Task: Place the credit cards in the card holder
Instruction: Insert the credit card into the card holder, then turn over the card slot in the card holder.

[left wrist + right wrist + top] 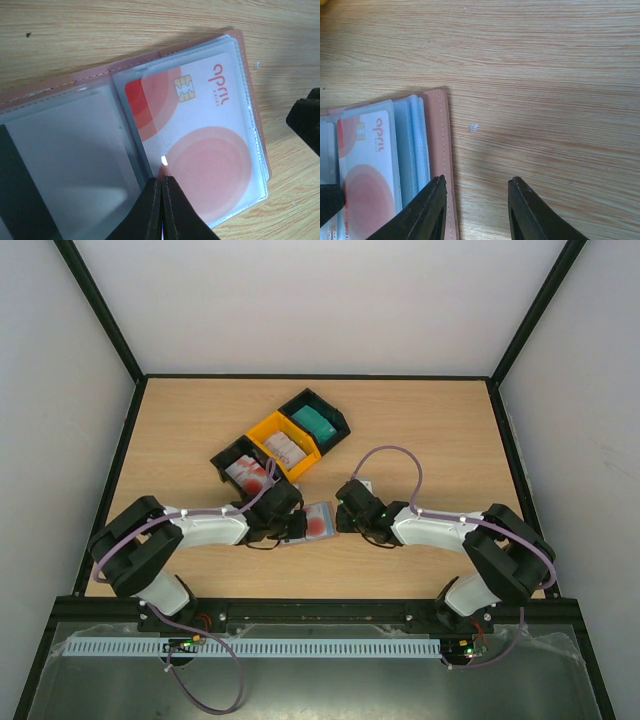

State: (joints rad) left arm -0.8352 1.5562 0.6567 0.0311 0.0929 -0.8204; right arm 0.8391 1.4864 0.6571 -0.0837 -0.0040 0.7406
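One red-and-white card [200,135] sat tucked inside the open card holder [310,523] on the desk [420,430], the left gripper [162,187] shut at the card's edge, the right gripper [476,205] half-open and empty alongside, while more cards [285,448] lay unloaded in the trays [262,430].

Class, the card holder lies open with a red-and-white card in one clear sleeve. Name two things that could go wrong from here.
1. The left gripper is shut right at the card's near edge. If it is pinching the card or the sleeve, backing off could drag the card out.
2. The right gripper is open at the card holder's edge and clamps nothing, so the card holder might slide on the table.
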